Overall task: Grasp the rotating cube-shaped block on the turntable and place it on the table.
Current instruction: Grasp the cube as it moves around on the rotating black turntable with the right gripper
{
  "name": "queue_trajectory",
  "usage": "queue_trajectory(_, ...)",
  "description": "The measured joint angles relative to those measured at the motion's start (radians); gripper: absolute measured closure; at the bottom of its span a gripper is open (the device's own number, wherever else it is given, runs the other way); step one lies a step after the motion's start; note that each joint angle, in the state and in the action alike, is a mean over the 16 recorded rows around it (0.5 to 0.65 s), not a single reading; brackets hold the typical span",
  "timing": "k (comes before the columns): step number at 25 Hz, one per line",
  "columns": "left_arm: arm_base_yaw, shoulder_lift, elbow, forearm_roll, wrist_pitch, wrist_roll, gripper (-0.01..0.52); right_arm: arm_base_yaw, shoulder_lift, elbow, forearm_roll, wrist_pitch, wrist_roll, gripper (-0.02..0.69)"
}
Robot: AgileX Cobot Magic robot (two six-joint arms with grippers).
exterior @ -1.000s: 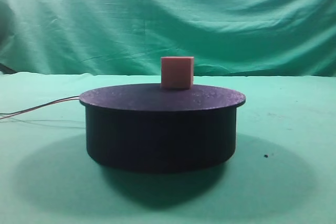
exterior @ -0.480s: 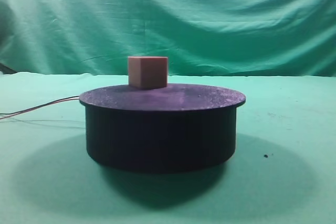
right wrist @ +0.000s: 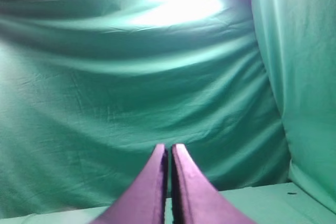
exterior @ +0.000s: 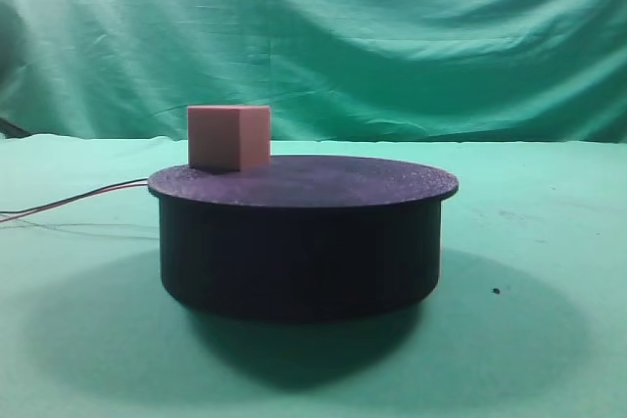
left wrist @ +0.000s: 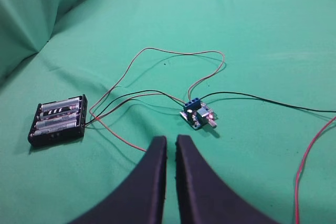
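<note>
A pinkish-salmon cube-shaped block (exterior: pixel 228 137) sits upright near the left rim of the turntable (exterior: pixel 300 242), a low black drum with a flat, speckled dark top, seen here from the exterior high view. One corner edge of the cube faces the camera, so two of its side faces show. The drum stands on the table (exterior: pixel 549 271), whose green cloth matches the draped green backdrop (exterior: pixel 392 36) behind it, and casts a broad shadow across the cloth in front. Thin wires (exterior: pixel 73 205) trail from the drum's left side and run off the frame edge.

Neither arm appears in that view. From the left wrist camera, the left gripper (left wrist: pixel 171 141) hangs above bare green cloth with its two dark fingers drawn nearly together, only a thin slit between them and nothing held. Ahead of it lie a black battery holder (left wrist: pixel 58 119) loaded with cells and a small blue circuit board (left wrist: pixel 198 114) (red and black leads loop between the two).

From the right wrist camera, the right gripper (right wrist: pixel 169 149) points at the green drape, its fingers likewise pressed close and holding nothing; strong glare washes out the top of that picture, and what lies there cannot be made out.
</note>
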Motion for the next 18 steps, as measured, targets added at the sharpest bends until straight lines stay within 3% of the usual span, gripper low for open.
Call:
queue_trajectory(9, 0.0, 0.0, 0.0, 0.0, 0.0, 0.0, 0.514, 0.0, 0.32, -0.207, 0.019, 0.409, -0.041, 0.665)
queue_trajectory(18, 0.0, 0.0, 0.0, 0.0, 0.0, 0.0, 0.514, 0.057, 0.642, -0.326, 0.036, 0.578, -0.061, 0.665)
